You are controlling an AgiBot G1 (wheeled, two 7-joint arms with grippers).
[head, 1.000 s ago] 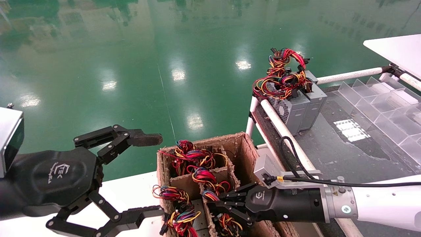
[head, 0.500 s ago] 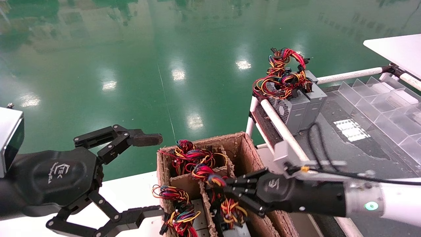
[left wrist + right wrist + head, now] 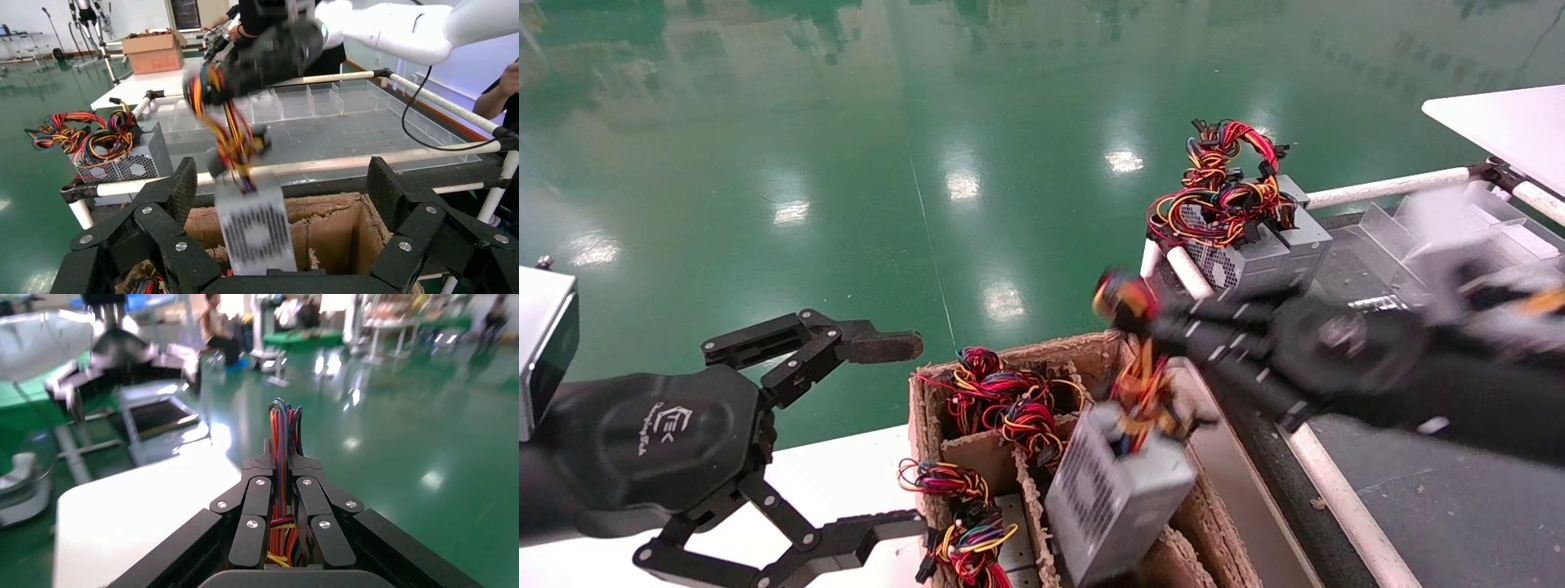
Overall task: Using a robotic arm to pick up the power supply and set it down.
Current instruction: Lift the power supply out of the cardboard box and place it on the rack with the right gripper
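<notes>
Pinching the wire bundle [image 3: 1128, 298] between closed fingers, the right gripper [image 3: 1164, 327] dangled the power supply [image 3: 1120, 498] below them; left gripper [image 3: 878, 433] gaped, empty.

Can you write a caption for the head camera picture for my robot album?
Right tool lifts a power supply by its wires from the cardboard box.

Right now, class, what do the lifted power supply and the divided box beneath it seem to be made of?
Power supply, hanging by its wires from the right gripper: apparently sheet metal, with a matte grey perforated vent face. Box: likely moulded pulp or rough cardboard, brown, fibrous, ragged-edged.
</notes>
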